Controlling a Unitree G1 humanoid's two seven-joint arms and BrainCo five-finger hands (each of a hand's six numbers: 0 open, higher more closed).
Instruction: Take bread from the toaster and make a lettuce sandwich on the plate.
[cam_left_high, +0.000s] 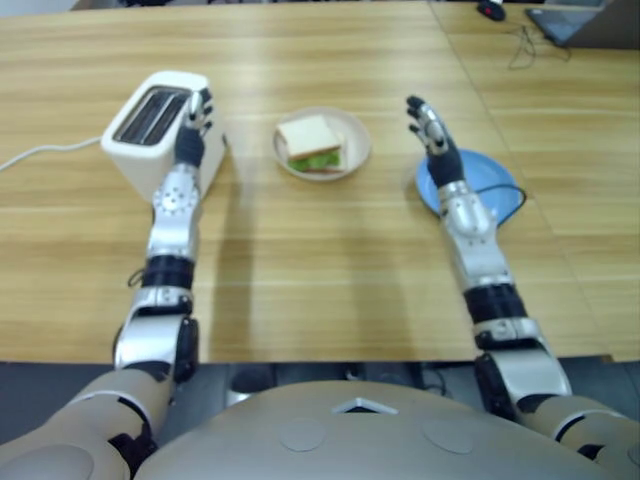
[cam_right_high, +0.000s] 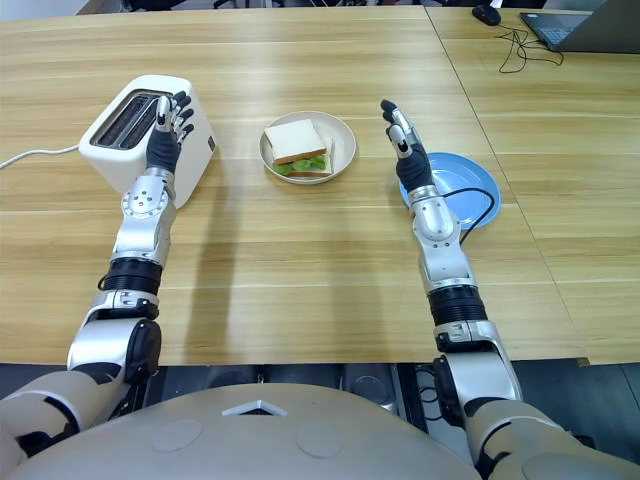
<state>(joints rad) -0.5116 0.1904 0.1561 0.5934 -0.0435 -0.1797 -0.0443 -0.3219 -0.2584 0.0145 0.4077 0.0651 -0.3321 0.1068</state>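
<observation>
Wood table (cam_right_high: 300, 260) spreads out in front, with both hands held above it. Nearest on the right lies a blue plate (cam_right_high: 472, 188); the right hand (cam_right_high: 403, 140) hovers over its left edge, fingers spread and holding nothing. The left hand (cam_right_high: 168, 125) is likewise open and empty, just over the right side of the white toaster (cam_right_high: 112, 138). Between the hands, a sandwich (cam_right_high: 298, 142) with lettuce (cam_right_high: 300, 165) showing at its edge sits on the cream plate (cam_right_high: 346, 140). A laptop (cam_right_high: 590, 25) stands at the far right corner.
</observation>
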